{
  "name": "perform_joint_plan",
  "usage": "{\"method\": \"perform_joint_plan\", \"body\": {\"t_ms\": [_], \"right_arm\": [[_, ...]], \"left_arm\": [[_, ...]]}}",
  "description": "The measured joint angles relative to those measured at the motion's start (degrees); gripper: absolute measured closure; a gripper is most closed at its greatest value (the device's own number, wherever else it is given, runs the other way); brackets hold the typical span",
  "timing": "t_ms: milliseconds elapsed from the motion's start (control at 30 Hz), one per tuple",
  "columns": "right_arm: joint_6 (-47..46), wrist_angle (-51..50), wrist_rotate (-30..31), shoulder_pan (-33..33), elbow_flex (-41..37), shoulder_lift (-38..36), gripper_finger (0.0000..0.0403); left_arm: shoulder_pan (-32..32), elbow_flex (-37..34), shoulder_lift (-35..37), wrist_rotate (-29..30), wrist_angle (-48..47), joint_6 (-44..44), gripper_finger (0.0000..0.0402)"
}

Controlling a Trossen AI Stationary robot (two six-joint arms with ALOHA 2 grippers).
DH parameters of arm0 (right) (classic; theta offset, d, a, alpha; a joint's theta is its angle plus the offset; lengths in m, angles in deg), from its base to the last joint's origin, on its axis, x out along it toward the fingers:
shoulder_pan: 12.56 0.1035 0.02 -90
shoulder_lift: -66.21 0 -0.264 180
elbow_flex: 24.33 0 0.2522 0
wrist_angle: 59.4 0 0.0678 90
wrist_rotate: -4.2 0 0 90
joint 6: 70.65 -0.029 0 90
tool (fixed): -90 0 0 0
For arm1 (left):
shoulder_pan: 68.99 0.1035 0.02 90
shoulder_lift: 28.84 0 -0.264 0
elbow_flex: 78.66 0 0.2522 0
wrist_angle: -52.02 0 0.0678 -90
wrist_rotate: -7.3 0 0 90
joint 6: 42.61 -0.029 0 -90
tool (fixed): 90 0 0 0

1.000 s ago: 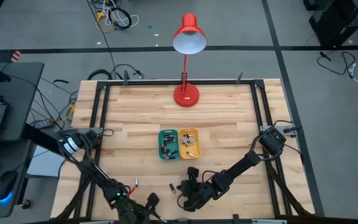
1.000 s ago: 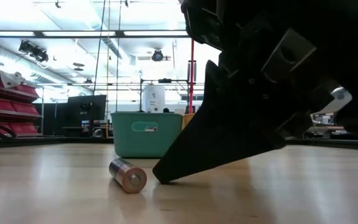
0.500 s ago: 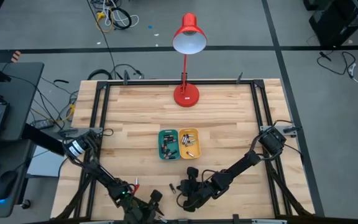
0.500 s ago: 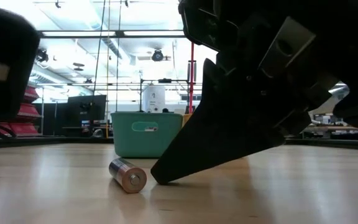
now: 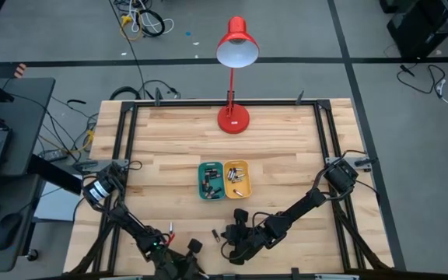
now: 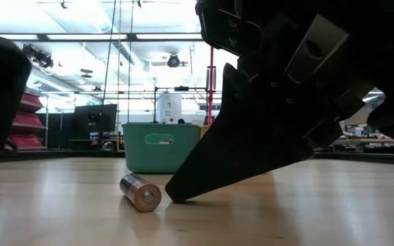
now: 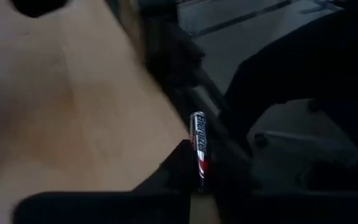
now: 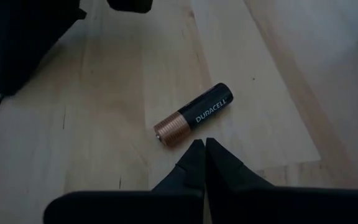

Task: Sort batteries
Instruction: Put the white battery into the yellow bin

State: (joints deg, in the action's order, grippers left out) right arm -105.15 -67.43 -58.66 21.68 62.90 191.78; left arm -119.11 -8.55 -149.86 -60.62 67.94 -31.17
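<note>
A black-and-copper battery (image 8: 194, 115) lies on its side on the wooden table near the near edge; it also shows in the high view (image 5: 215, 234) and the low view (image 6: 140, 192). My right gripper (image 8: 204, 144) is shut, with its tips low at the table just beside this battery and a narrow gap between them (image 6: 173, 197). My left gripper (image 5: 193, 247) is at the near edge and is shut on a silvery battery (image 7: 199, 146). A small reddish battery (image 5: 171, 229) lies on the table beside the left arm. My left gripper pinches the silvery battery by its red-marked end (image 7: 200, 167) between its two fingers. The battery runs along the fingers and sticks out past their tips, still down at the table.
A green tray (image 5: 211, 180) and a yellow tray (image 5: 236, 179) stand side by side at the table's middle, each with several batteries. A red desk lamp (image 5: 234, 117) stands at the far edge. The dark table frame runs along the near edge (image 7: 185, 68).
My left gripper has gone a little toward the table's right edge along the near edge, and has closed on its battery. In the low view, its arm has come into sight at the left. The black-and-copper battery has stayed where it was.
</note>
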Motion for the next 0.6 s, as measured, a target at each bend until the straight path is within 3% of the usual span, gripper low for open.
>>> {"method": "perform_joint_plan", "body": {"t_ms": [67, 367, 600], "right_arm": [[-0.3, 0.0, 0.0, 0.0, 0.0, 0.0, 0.0402], [-4.8, 0.3, 1.8, 1.8, -0.6, 0.0, 0.0402], [-8.1, -0.1, 7.1, 4.2, -1.4, 0.0, 0.0403]], "left_arm": [[0.1, -0.1, 0.0, 1.7, 0.0, -0.1, 0.0360], [0.3, -0.4, 2.1, 6.9, -2.8, 2.2, 0.0359], [1.1, -0.5, 7.8, 14.7, -14.6, 2.4, 0.0358]]}}
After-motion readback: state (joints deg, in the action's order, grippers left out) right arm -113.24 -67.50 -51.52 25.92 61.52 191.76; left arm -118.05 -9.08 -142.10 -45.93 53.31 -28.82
